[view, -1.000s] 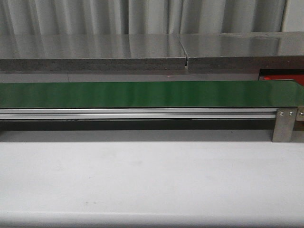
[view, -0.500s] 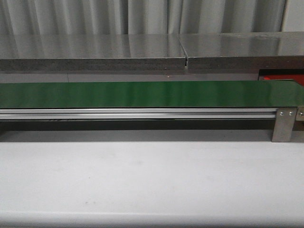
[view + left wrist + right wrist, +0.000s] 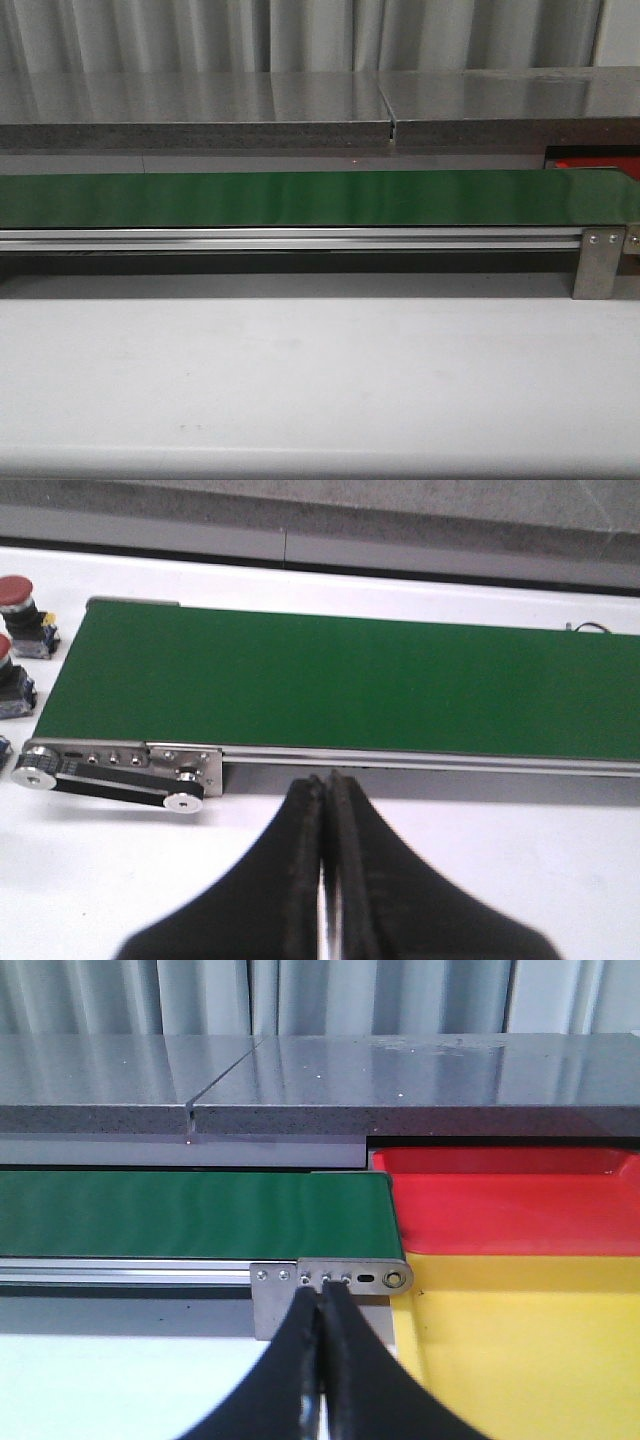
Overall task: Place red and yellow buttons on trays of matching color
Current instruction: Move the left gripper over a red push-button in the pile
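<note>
Two dark red buttons [image 3: 14, 588] [image 3: 4, 646] on black bases stand on the white table, just off the end of the green belt [image 3: 350, 685]. A yellow button is out of view. My left gripper [image 3: 326, 780] is shut and empty over the table on the near side of the belt, well apart from the buttons. At the belt's other end lie the red tray [image 3: 510, 1205] and, nearer, the yellow tray [image 3: 520, 1350]. My right gripper [image 3: 322, 1295] is shut on nothing, in front of the belt's end bracket [image 3: 330, 1278]. The front view shows no gripper.
The green belt [image 3: 300, 198] runs across the front view on an aluminium rail, with a grey ledge [image 3: 300, 110] behind it and white table [image 3: 320, 380] in front. A sliver of the red tray [image 3: 590, 162] shows at far right.
</note>
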Robot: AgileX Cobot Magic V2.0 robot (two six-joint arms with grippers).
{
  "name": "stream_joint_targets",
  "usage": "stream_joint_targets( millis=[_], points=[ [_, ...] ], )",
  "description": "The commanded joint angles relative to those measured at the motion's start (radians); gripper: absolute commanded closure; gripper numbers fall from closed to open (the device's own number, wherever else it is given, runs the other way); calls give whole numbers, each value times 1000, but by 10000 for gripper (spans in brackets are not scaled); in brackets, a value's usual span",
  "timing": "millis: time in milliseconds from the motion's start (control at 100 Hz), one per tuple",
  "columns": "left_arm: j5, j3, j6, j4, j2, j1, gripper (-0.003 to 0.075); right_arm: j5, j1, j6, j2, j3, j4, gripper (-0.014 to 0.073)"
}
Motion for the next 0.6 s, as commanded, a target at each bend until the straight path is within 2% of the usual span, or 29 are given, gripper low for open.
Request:
stream_joint_targets(
  millis=[0,70,140,190,290,360,450,590],
  points=[
    [-59,-37,-9,-12,37,-1,738,-82,1,0,7,-18,-15,710],
    [-43,-37,-9,-12,57,-1,720,-82,1,0,7,-18,-15,710],
    [-29,-37,-9,-12,72,-1,634,-82,1,0,7,-18,-15,710],
    [-22,-37,-9,-12,73,-1,537,-82,1,0,7,-18,-15,710],
    [-14,-37,-9,-12,73,-1,280,-82,1,0,7,-18,-15,710],
    [5,-37,-9,-12,73,-1,130,-82,1,0,7,-18,-15,710],
    [10,-37,-9,-33,73,-1,64,-82,1,0,7,-18,-15,710],
    [28,-37,-18,-47,73,9,64,-82,1,0,7,-18,-15,710]
  ],
)
